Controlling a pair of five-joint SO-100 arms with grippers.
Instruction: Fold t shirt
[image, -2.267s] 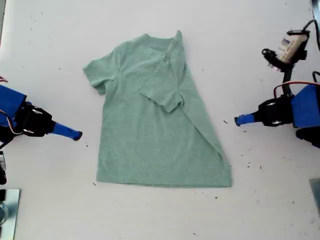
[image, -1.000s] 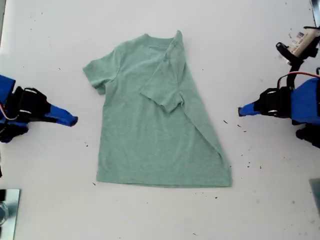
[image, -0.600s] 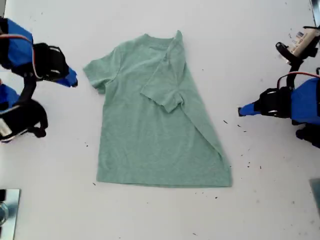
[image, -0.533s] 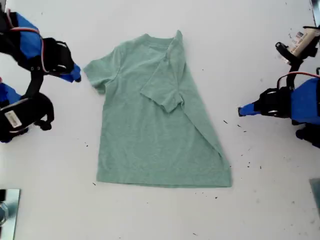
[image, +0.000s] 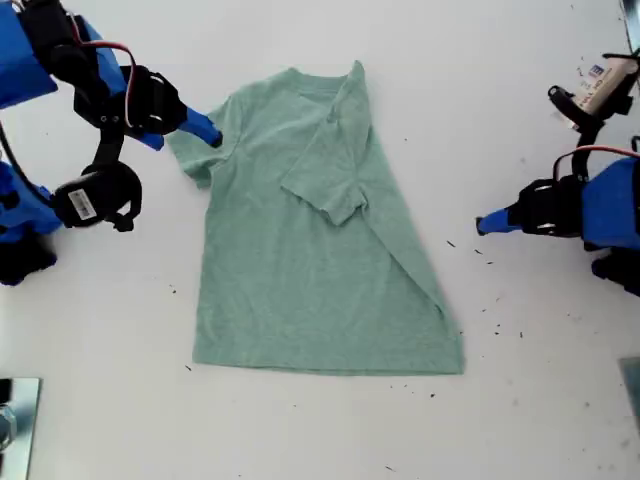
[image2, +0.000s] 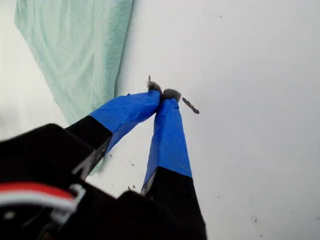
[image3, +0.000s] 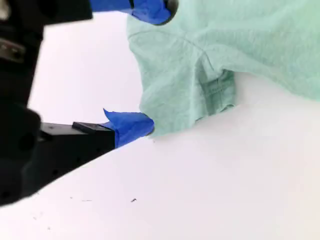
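Shirt (image: 320, 250) lies flat mid-table, one side already folded; my second gripper (image3: 145, 70) is spread around the unfolded sleeve, so bite deep before lifting; my first gripper (image2: 162, 95) sits closed, empty.

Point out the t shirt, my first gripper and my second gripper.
t shirt (image: 310, 270): exterior view, middle of the body.
my first gripper (image2: 161, 94): first wrist view, where the closed tips meet.
my second gripper (image3: 152, 67): second wrist view, midway between the open tips.

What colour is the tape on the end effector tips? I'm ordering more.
Blue tape, wrapped over black fingers, clearest in the first wrist view.
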